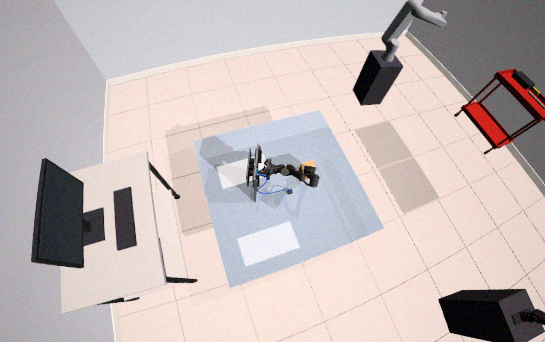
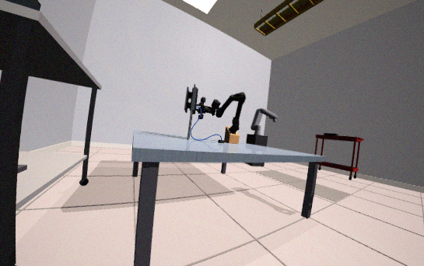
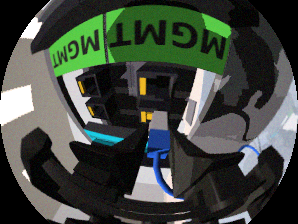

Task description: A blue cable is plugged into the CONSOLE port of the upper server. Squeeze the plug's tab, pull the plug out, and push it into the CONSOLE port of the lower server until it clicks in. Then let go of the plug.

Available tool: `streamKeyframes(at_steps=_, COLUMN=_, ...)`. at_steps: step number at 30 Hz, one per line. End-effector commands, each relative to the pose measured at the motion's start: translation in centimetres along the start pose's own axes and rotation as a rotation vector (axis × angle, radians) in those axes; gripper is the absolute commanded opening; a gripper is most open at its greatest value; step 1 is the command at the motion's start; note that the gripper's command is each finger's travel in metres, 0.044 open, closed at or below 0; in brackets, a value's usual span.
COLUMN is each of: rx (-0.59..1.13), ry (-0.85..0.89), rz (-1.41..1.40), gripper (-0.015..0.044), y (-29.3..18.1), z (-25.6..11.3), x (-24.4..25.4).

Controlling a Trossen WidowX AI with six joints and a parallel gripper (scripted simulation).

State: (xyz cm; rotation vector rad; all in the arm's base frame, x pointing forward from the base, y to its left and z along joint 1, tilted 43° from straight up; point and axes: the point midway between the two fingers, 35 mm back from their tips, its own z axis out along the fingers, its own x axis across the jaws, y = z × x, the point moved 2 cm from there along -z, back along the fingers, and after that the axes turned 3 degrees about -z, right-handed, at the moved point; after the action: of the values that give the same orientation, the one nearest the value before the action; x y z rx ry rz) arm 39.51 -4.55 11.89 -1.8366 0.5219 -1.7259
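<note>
My gripper (image 3: 157,127) (image 2: 199,106) is shut on the blue plug (image 3: 159,141), its fingers on either side. The plug's grey front end covers part of a port (image 3: 146,116) with a yellow strip; I cannot tell whether it is inside. Another port (image 3: 162,87) shows uncovered beyond it, and two more stand to the left. Upside-down green MGMT labels (image 3: 165,34) run across the top of the wrist view. The blue cable (image 3: 159,175) (image 1: 270,193) (image 2: 195,136) hangs from the plug and loops to a small dark block (image 1: 289,191) on the table. Server names and the CONSOLE label are not readable.
The upright rack (image 1: 255,192) (image 2: 190,126) stands on the blue table (image 1: 328,215) (image 2: 224,155) in front of the arm. An orange block (image 1: 309,164) (image 2: 232,137) is by the arm's base. A cyan strip (image 3: 100,134) lies left of the fingers.
</note>
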Motion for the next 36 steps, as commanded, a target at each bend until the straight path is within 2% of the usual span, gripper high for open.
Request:
streamKeyframes(at_steps=1, rx=-0.001, ry=0.012, rz=0.001, gripper=0.0000, y=0.01, z=0.20, x=0.26)
streamKeyframes(at_steps=36, rx=-0.001, ry=0.013, rz=0.000, gripper=0.0000, y=0.16, z=0.67, x=0.24)
